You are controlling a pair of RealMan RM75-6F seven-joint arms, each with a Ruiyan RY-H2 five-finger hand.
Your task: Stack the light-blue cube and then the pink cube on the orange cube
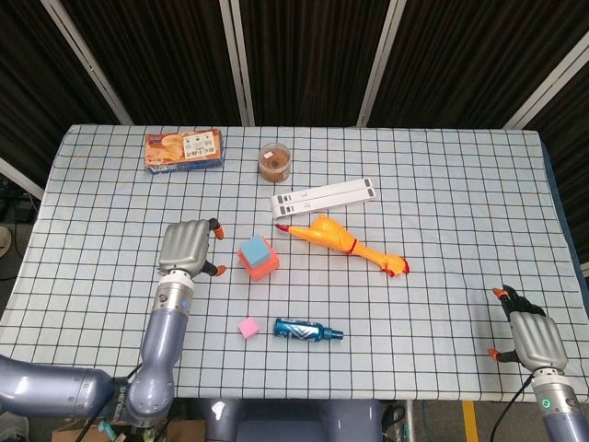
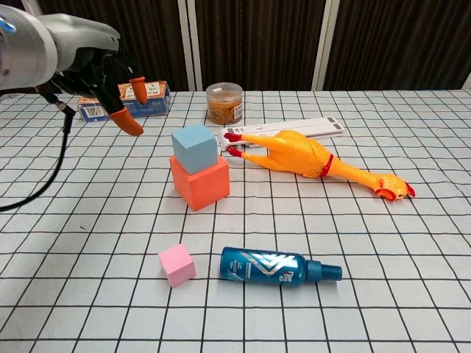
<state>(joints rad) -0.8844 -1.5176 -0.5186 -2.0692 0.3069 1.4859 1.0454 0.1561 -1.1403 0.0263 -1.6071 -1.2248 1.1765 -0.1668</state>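
Pink cube (image 2: 177,265) lies lower left of centre on the surface (image 2: 412,243), near a blue bottle (image 2: 280,268). Behind it, blue cube (image 2: 194,148) sits on orange cube (image 2: 200,182). Left robot hand (image 2: 110,73) hovers upper left, fingers spread, holding nothing. Right robot hand (image 1: 534,339) lower right in head view, fingers spread, holding nothing.

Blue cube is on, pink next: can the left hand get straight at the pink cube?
Probably yes. The left hand is open, and the pink cube stands alone, apart from the spray bottle.
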